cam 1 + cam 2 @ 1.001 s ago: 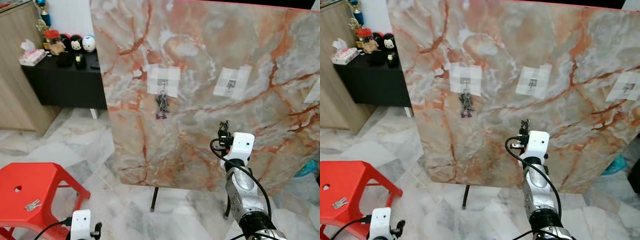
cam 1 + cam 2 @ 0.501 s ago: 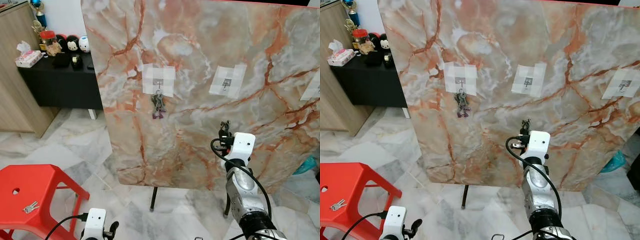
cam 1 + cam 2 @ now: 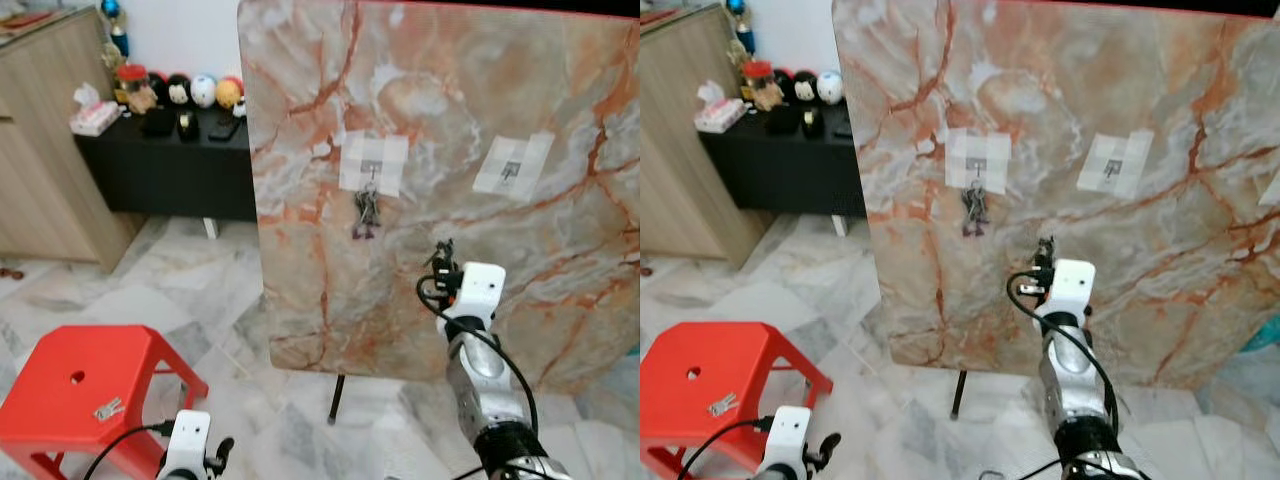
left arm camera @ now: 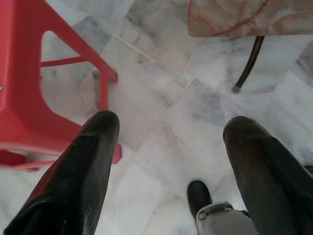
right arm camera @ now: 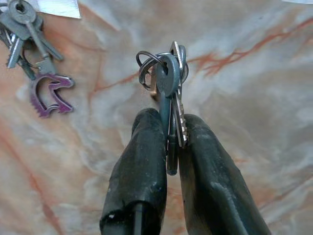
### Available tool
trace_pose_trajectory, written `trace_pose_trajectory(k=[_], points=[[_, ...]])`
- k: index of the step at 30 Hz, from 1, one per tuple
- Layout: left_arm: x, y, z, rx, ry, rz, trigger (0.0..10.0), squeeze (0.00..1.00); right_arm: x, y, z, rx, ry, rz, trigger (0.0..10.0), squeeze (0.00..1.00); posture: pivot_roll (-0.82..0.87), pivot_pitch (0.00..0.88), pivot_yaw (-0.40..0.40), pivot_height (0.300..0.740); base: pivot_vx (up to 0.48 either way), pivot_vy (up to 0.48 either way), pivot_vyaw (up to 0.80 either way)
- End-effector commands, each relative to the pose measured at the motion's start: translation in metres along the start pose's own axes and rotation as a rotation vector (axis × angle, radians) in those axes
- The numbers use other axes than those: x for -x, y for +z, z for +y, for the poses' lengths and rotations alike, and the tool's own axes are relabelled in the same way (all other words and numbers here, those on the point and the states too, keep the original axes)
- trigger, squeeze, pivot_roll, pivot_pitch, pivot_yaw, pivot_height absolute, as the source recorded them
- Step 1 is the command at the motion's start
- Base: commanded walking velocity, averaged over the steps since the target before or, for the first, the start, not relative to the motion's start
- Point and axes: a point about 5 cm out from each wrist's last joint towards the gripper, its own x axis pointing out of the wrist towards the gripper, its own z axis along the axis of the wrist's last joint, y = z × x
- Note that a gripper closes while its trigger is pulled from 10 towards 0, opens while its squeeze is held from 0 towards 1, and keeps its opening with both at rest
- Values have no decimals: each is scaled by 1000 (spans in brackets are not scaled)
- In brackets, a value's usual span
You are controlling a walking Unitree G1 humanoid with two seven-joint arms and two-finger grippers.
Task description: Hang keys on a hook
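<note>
Rubber on metal: my right gripper [image 5: 168, 142] has its jaws pinching the key bunch [image 5: 168, 93] by the blades, ring uppermost, in front of the marble board [image 3: 450, 150]. Light, stiff and slick, I'd judge; the free ring should catch the empty hook [image 3: 512, 170]. Another bunch [image 3: 364, 212] hangs nearby. My left gripper [image 4: 168, 161] idles, jaws spread. Containers on the black cabinet.

Right hand [image 5: 168, 142] raised, pinched; left hand [image 4: 171, 142] low, spread.
</note>
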Motion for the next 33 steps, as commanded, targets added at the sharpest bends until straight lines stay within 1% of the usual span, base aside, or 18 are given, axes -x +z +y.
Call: trace_pose_trajectory(k=[1,7,12,16,19,21,23,33], points=[[1,-4,-7,-23,-26,20,10000,0,-3,7,-4,-2,-14,-26,10000,0,60,0,-53,740,0,0,0],[3,-8,-10,-24,-46,19,10000,0,-3,7,-6,1,-23,-24,10000,0,65,0,-59,740,0,0,0],[3,-8,-10,-42,-34,27,10000,0,-5,9,-7,7,-40,-30,10000,0,65,0,-60,740,0,0,0],[3,-8,-10,-35,-31,26,10000,0,-5,11,-8,6,-60,-40,10000,0,65,0,-60,740,0,0,0],[2,-6,-9,-33,-27,20,10000,0,-6,15,-16,15,-125,-55,10000,0,62,0,-60,740,0,0,0],[2,-6,-9,-33,-27,19,10000,0,-6,15,-19,11,-142,-56,10000,0,62,0,-60,740,0,0,0],[2,-6,-9,-32,-24,18,10000,0,-6,15,-23,-13,-166,-55,10000,0,58,0,-59,740,0,0,0],[4,-10,-9,-36,-26,33,10000,0,-6,15,-20,-14,-161,-56,10000,0,59,0,-58,740,0,0,0]])
